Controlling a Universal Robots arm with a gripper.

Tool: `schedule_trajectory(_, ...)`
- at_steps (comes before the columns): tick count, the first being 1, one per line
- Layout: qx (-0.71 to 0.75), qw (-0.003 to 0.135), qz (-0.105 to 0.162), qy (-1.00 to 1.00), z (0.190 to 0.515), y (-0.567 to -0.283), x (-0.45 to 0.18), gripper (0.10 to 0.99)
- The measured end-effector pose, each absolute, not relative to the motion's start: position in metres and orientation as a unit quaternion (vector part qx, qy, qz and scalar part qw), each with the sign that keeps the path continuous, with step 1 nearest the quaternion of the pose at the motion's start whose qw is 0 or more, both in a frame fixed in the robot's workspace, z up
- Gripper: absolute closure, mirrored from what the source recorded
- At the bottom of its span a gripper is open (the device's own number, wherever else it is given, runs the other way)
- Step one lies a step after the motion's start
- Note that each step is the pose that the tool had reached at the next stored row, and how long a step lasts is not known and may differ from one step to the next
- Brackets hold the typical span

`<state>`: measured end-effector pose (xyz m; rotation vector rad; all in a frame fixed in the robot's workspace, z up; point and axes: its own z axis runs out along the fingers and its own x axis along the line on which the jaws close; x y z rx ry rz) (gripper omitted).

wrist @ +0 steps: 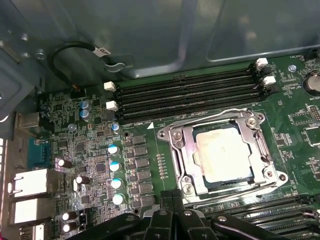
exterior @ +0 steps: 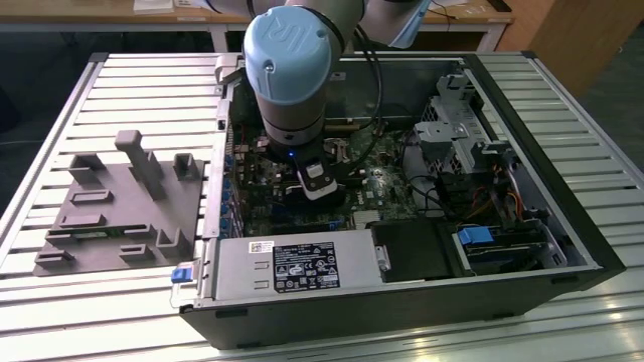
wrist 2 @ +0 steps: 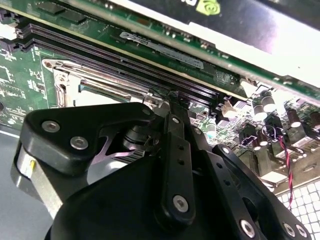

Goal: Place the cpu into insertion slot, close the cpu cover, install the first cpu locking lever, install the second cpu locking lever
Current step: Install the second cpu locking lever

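The cpu (wrist: 222, 155) lies flat in the insertion slot (wrist: 184, 188), its silver-grey top showing through the window of the cpu cover (wrist: 179, 150), which is down over it. Thin wire locking levers lie along two sides of the socket, one (wrist: 210, 119) by the memory slots and one (wrist: 240, 192) on the opposite side. My gripper (wrist: 169, 199) is shut, its tips together just beside a corner of the socket. In the second wrist view the black fingers (wrist 2: 172, 107) meet at the cover's edge (wrist 2: 95, 80). In the exterior view the gripper (exterior: 314, 197) reaches down into the open computer case.
Black memory slots (wrist: 185, 95) run beside the socket, with capacitors (wrist: 115, 167) close by. A graphics card (wrist 2: 210, 30) spans the board. The power supply (exterior: 292, 268), a drive cage (exterior: 463, 143) and cables crowd the case. A grey fixture (exterior: 121, 204) sits at the exterior view's left.
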<state>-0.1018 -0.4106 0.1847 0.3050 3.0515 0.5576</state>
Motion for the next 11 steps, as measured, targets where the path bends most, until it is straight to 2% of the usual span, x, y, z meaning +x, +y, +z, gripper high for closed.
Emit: schedule_trajectory(11, 0.098, 0.012, 0.177, 0.979, 0.1875, -0.4104, -0.1017, 0.98)
